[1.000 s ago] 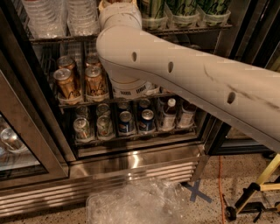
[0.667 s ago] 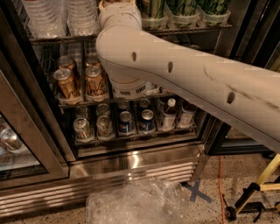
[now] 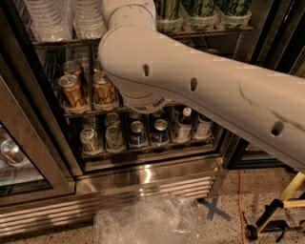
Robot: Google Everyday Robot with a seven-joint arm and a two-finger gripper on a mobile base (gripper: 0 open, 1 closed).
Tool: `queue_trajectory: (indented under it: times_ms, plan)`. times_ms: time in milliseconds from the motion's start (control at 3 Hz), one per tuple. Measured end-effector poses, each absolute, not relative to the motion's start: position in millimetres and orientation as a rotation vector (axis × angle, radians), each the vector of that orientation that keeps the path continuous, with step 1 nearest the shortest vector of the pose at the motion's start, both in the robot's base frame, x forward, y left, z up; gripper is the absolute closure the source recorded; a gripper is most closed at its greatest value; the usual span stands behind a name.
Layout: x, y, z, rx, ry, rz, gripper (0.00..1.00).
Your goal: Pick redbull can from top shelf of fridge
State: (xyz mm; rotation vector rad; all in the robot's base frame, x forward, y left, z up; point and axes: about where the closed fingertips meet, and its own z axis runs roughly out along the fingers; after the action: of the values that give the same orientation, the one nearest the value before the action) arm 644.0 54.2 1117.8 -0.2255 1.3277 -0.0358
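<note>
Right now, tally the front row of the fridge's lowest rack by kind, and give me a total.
Silver cans: 2
Blue cans: 2
Bottles: 2
Total: 6
The gripper is not in view; the arm runs up past the top edge of the picture.

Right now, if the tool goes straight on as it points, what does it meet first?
Cannot tell: the tool is out of view, above the top edge. The arm rises there before the fridge, between water bottles and green containers.
</note>
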Motion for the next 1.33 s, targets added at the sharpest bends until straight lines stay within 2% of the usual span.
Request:
queue_trajectory:
  times_ms: [667,1333]
  plan:
    - [584.9,59.3,1121.2,-0.354,1.422,0.093,1.0]
    - [539.0,61.7,1045.2,-0.488,1.615,0.288,1.0]
